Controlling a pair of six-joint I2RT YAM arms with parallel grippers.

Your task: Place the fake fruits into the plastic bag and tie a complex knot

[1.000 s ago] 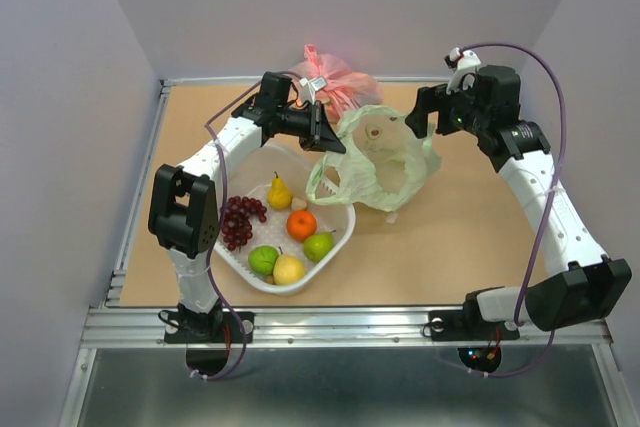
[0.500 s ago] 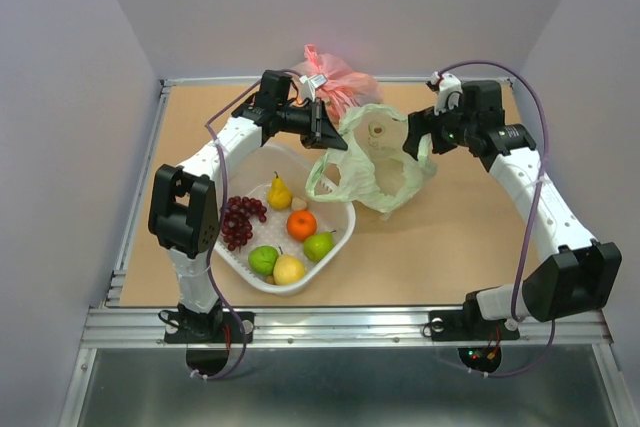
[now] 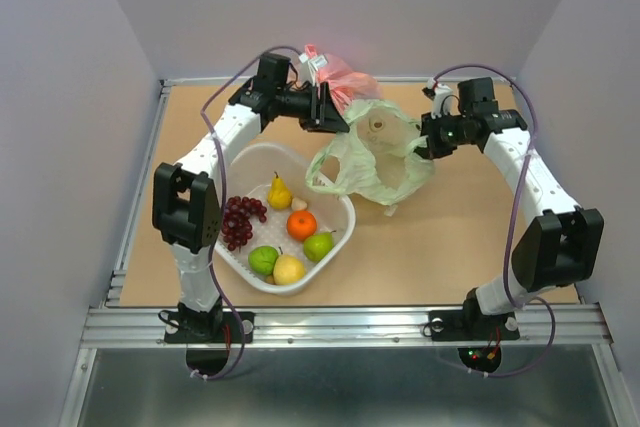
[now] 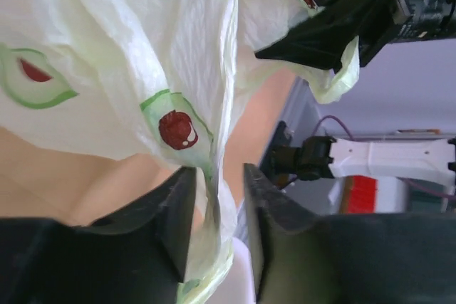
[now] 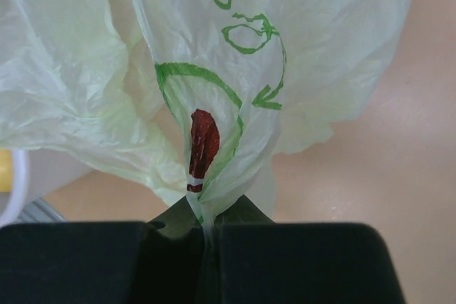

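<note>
Pinching the plastic bag at the bottom centre of its wrist view, the right gripper is clamped tight. The left gripper stands part-open, with loose film between its jaws.

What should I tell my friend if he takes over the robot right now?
Left gripper: open, jaws apart around a fold of the plastic bag, not pinching it.
Right gripper: shut on the bag's other edge.
Things: the bag sits between the two grippers. The fake fruits lie in the white basket.
Done: bag gripped on one side.
Left: move the fruits in, tie the knot.
</note>
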